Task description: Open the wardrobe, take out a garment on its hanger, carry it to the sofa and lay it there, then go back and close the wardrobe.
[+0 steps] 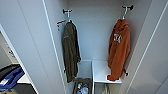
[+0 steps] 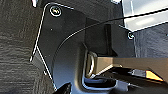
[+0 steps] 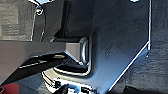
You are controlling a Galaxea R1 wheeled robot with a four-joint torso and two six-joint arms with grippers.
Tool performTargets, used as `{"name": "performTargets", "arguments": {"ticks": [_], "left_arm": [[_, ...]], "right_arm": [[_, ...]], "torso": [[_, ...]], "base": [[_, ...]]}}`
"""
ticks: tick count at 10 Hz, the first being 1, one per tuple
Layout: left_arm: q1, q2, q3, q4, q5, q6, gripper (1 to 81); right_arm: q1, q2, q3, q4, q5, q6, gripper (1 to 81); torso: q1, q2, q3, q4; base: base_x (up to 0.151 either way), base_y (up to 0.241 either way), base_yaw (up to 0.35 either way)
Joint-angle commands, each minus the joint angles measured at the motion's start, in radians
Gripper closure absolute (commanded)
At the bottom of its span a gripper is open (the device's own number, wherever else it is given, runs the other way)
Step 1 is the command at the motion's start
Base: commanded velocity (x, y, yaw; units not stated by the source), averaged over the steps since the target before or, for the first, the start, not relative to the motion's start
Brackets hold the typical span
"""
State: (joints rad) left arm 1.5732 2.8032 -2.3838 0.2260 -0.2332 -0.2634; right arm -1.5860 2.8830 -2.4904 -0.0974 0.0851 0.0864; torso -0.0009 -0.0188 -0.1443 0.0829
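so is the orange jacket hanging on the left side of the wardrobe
No, the orange jacket hangs from the right-hand hook inside the open wardrobe; the dark olive jacket hangs on the left.

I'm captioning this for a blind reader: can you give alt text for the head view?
An open white wardrobe holds an orange jacket hanging on the right and a dark green jacket on the left, above a white shelf.

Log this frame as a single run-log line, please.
wardrobe: open | garment: orange, hanging inside on right hook | olive jacket: on left hook | stage: facing wardrobe, garment not taken
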Motion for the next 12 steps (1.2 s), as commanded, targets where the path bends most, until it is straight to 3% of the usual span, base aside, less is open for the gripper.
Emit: {"name": "performTargets", "arguments": {"ticks": [1,12], "left_arm": [[-0.029,-0.016,0.006,0.016,0.042,0.003,1.0],[-0.029,-0.008,0.006,0.018,0.038,0.003,1.0]], "right_arm": [[0.031,0.005,-0.013,-0.001,-0.051,-0.004,1.0],[0.036,0.011,-0.014,-0.002,-0.053,-0.005,1.0]], "torso": [[0.001,0.000,0.000,0.000],[0.001,0.000,0.000,0.000]], "base": [[0.082,0.000,0.000],[0.082,-0.012,0.000]]}}
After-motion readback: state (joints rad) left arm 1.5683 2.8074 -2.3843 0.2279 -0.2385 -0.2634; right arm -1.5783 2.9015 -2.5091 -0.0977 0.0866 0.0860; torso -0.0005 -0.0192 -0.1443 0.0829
